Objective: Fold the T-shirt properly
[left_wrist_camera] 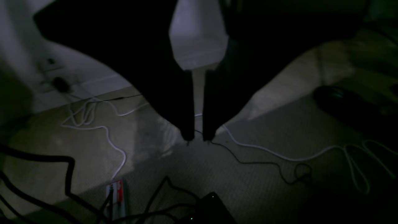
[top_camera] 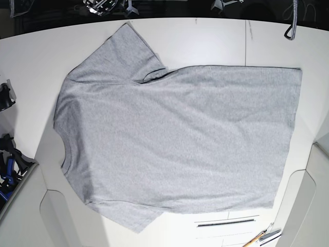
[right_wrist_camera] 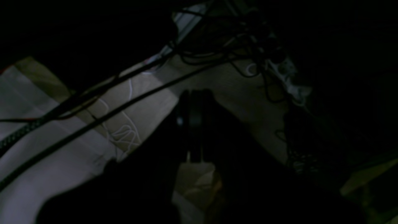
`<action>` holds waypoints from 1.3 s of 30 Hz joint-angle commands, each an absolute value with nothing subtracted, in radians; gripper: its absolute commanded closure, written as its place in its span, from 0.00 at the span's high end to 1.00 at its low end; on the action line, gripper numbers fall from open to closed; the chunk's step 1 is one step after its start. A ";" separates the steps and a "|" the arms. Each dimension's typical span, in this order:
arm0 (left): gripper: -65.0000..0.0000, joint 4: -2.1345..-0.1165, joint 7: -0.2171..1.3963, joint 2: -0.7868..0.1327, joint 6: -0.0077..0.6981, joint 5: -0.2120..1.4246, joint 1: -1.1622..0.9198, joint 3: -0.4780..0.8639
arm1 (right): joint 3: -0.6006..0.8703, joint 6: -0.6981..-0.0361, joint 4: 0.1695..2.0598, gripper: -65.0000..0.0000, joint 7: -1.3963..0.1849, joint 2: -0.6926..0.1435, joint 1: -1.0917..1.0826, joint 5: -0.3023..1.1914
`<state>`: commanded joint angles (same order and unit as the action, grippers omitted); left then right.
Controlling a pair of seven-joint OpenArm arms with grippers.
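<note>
Left wrist view: dim. Left gripper hanging dark over a pale carpeted floor, fingers nearly parallel with a narrow gap between the tips, nothing held. White cable looping across the carpet on the left, a second white cable running off to the right, a thin black wire trailing between them. Thick black cables at lower left, beside a small red-and-white box. Pale wall behind the fingers.

Right wrist view: darker yet. Right gripper pointing up the frame, fingers close together; whether touching or slightly apart cannot be told. Black cables crossing diagonally, a white power strip at upper right, pale carpet between. Light surface at lower left.

Base view: bright white table, seams visible in the top. T-shirt spread flat, plain grey side up, neck toward the left edge, hem toward the right, one sleeve pointing to the far edge, the other to the near edge. Neither gripper over the cloth. Brown-handled tool at the near edge, partly out of frame.
</note>
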<state>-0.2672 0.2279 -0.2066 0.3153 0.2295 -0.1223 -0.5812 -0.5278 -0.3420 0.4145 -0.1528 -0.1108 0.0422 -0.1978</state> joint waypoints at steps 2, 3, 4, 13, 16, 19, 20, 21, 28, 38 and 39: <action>0.09 -0.267 0.223 -0.212 0.331 0.229 -0.122 -0.581 | -0.528 -0.377 0.428 0.00 -0.153 -0.116 0.042 -0.198; 0.09 -0.267 0.220 -0.213 0.330 0.229 -0.122 -0.581 | -0.528 -0.399 0.434 0.00 -0.153 -0.116 0.042 -0.198; 0.09 -0.267 0.216 -0.214 0.329 0.229 -0.122 -0.581 | -0.528 -0.409 0.437 0.00 -0.153 -0.117 0.042 -0.198; 0.09 -0.269 0.206 -0.229 0.330 0.260 -0.132 -0.563 | -0.528 -0.408 0.442 0.00 -0.153 -0.120 0.047 -0.198; 0.09 -0.284 0.205 -0.239 0.330 0.259 -0.160 -0.493 | -0.528 -0.408 0.442 0.00 -0.153 -0.122 0.051 -0.198; 0.09 -0.329 0.205 -0.256 0.343 0.258 -0.209 -0.392 | -0.528 -0.414 0.452 0.00 -0.152 -0.133 0.065 -0.198; 0.09 -0.352 0.205 -0.263 0.366 0.258 -0.228 -0.361 | -0.528 -0.424 0.457 0.00 -0.152 -0.138 0.070 -0.198; 0.09 -0.375 0.205 -0.272 0.387 0.258 -0.249 -0.334 | -0.528 -0.434 0.466 0.00 -0.152 -0.144 0.076 -0.198; 0.09 -0.581 0.222 -0.294 0.405 0.263 -0.424 -0.143 | -0.528 -0.514 0.632 0.00 -0.153 -0.215 0.156 -0.081; 0.09 -0.940 0.344 -0.294 0.405 0.330 -0.678 -0.016 | -0.528 -0.551 0.931 0.00 -0.153 -0.387 0.373 -0.014; 0.09 -0.976 0.344 -0.294 0.405 0.342 -0.700 -0.016 | -0.528 -0.558 0.966 0.00 -0.153 -0.405 0.396 -0.014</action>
